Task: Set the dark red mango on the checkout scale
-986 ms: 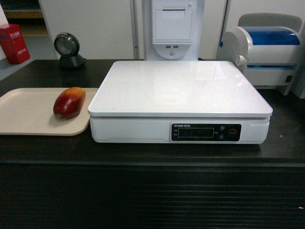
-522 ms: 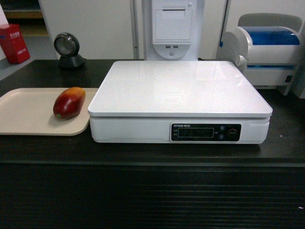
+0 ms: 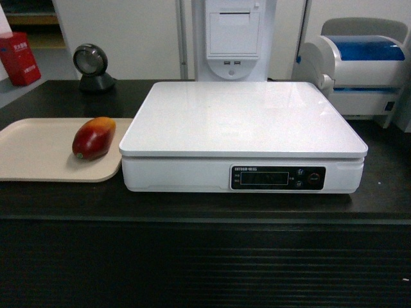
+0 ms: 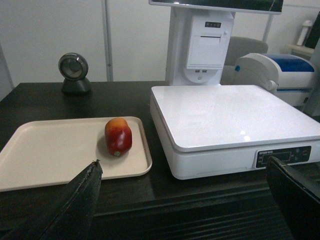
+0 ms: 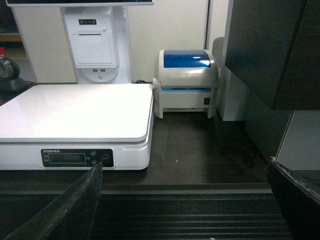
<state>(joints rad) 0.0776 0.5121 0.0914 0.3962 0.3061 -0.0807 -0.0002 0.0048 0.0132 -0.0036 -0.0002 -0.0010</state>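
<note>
Lying on its side near the right edge of a beige tray (image 3: 38, 151), the dark red mango (image 3: 94, 138) touched nothing else, its yellow-orange end pointing away from the robot toward the back of the counter. The tray sat on the black checkout (image 3: 205, 205) just left of the scale (image 3: 244, 122), their edges almost meeting. The scale's glossy white platter was bare, and its black display panel (image 3: 277, 178) faced the robot from the front wall. Below the counter's flat top, the ribbed black front filled the lower part of the head view.

Neither arm showed in the head view. In the left wrist view, the left gripper (image 4: 190, 200) stood with its two dark fingers (image 4: 80, 205) spread wide apart at the bottom corners, holding nothing, back from the counter's edge and well apart from the mango. The right gripper (image 5: 187, 202) was likewise spread wide and held nothing, its fingers (image 5: 75, 207) framing the scale's right half and the open counter beside it.

Behind the scale stood a white terminal post (image 3: 233, 38), a white-and-blue printer (image 3: 359, 64) to the right, and a round scanner (image 3: 93, 66) to the left.
</note>
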